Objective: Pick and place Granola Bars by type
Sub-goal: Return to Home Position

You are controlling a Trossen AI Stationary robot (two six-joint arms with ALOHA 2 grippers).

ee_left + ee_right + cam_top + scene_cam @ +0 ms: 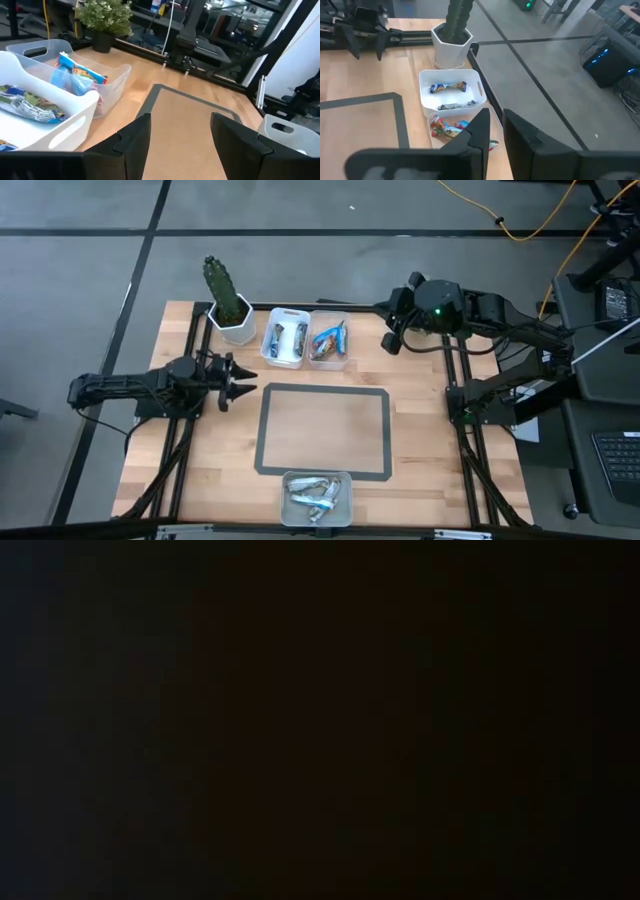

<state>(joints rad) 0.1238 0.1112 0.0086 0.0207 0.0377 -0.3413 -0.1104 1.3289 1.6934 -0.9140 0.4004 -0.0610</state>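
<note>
The granola bars lie in three trays. A white tray (pixel 285 343) (pixel 451 92) at the far edge holds a blue bar (pixel 447 87) and a silver one (pixel 455 105). The clear tray (pixel 330 343) beside it holds blue and red bars (pixel 450 127) (pixel 75 75). A third clear tray (pixel 317 497) at the near edge holds silver-white bars. My left gripper (pixel 240 380) (pixel 180 145) is open and holds nothing, hovering left of the taped rectangle. My right gripper (pixel 392 340) (pixel 497 135) is shut, raised right of the far clear tray. The low view is black.
A grey taped rectangle (pixel 323 430) marks the table's middle, with bare wood inside it. A cactus in a white pot (pixel 228 305) (pixel 451 45) stands at the far left, beside the white tray. Black rails run along the table's left and right sides.
</note>
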